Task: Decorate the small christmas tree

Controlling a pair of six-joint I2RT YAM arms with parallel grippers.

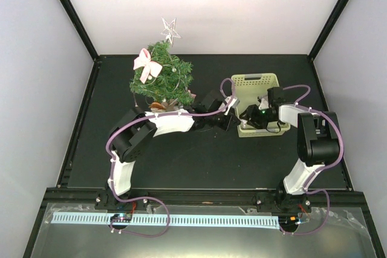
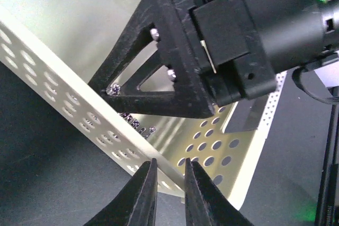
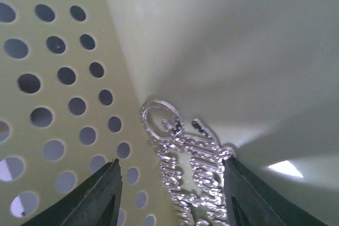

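Note:
The small christmas tree stands at the back left with a pink bow and a silver star on it. My left gripper is at the left wall of the pale green basket. In the left wrist view its jaws are nearly shut, with the basket's rim between them. My right gripper is down inside the basket. It stands open astride a silver glitter script ornament lying on the basket floor, and its right finger touches the ornament's edge.
The basket's perforated wall rises close on the left of my right gripper. A black finger of the right gripper fills the upper part of the left wrist view. The black tabletop is walled at the back and on both sides.

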